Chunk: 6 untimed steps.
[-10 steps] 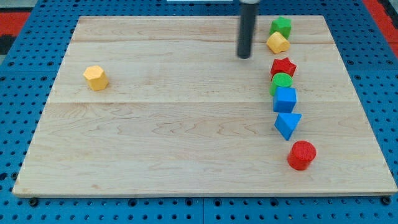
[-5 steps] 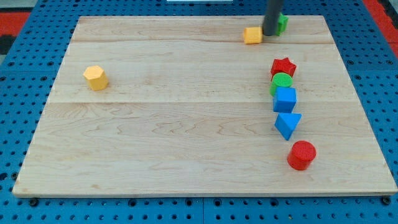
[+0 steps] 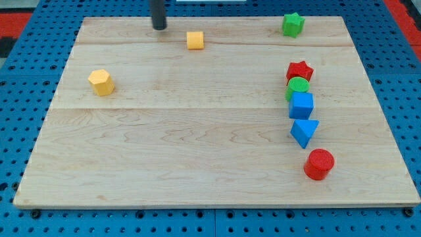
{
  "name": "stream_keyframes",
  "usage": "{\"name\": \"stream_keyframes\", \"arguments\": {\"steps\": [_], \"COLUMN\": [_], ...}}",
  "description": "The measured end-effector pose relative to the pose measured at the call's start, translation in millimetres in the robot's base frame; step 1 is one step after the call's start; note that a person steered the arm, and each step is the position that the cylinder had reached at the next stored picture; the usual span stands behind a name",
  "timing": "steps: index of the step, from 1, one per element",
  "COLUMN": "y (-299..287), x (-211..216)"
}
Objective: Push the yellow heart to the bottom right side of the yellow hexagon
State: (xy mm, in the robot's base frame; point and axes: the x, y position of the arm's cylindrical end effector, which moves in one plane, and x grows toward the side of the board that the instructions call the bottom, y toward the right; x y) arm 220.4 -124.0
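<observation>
The yellow heart [image 3: 195, 40] lies near the view's top, a little left of the board's middle. The yellow hexagon [image 3: 101, 82] sits at the view's left. My tip [image 3: 159, 27] stands at the top edge of the board, up and left of the heart and apart from it, and far up and right of the hexagon.
A green star [image 3: 293, 24] sits at the top right. Down the right side run a red star [image 3: 299, 70], a green cylinder [image 3: 297, 86], a blue cube [image 3: 302, 105], a blue triangle [image 3: 304, 131] and a red cylinder [image 3: 320, 164]. The wooden board [image 3: 197, 164] lies on a blue pegboard.
The yellow heart has slid left along the top, away from the green star. My tip has swept left past the heart and now stands to its upper left.
</observation>
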Motion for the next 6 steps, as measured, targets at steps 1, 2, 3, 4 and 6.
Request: {"name": "stream_keyframes", "arguments": {"steps": [1, 2, 3, 4, 6], "y": [38, 103, 106, 86, -6], "x": [-27, -2, 43, 69, 97]}}
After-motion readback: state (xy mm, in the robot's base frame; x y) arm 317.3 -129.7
